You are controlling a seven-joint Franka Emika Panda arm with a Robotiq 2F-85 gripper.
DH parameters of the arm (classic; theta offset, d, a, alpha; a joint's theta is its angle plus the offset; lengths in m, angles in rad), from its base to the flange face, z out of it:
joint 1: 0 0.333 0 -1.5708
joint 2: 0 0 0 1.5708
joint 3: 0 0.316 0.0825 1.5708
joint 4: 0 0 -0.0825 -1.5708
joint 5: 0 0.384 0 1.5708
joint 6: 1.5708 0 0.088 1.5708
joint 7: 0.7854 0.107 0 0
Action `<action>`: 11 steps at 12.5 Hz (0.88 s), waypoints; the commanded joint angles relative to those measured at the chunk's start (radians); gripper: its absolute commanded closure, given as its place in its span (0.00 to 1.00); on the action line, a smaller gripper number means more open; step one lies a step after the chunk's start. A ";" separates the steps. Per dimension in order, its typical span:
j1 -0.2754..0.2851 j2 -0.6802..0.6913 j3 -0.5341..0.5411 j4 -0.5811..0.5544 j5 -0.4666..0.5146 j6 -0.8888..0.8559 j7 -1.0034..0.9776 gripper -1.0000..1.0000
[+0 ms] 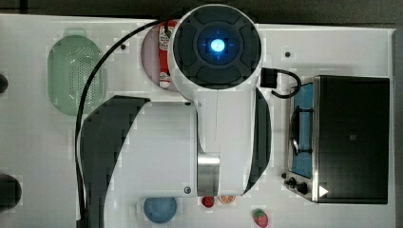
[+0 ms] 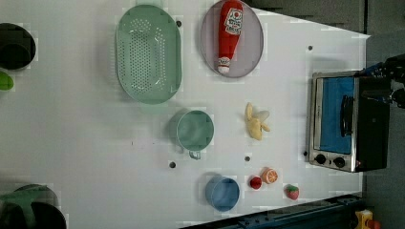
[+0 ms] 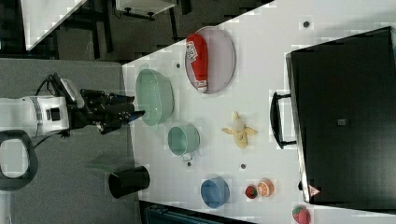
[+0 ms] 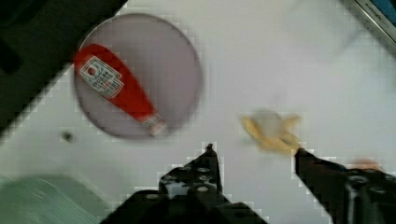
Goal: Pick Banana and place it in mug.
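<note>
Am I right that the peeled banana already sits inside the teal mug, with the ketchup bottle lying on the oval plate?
Not quite. In the left view the banana lies on the table, apart from the empty mug. The ketchup bottle does lie on the oval plate.

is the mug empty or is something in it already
Empty. In the left view the mug shows only its bare teal inside, and the banana lies on the table apart from it.
</note>
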 commanded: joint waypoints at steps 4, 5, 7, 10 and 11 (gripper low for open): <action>-0.049 -0.308 -0.012 -0.160 -0.006 -0.232 0.011 0.00; -0.049 -0.300 -0.012 -0.178 -0.006 -0.225 0.011 0.00; -0.048 -0.273 -0.011 -0.232 -0.006 -0.162 0.011 0.00; -0.044 -0.222 -0.010 -0.349 -0.006 0.006 -0.031 0.00; -0.042 -0.205 -0.008 -0.392 -0.006 0.078 -0.066 0.00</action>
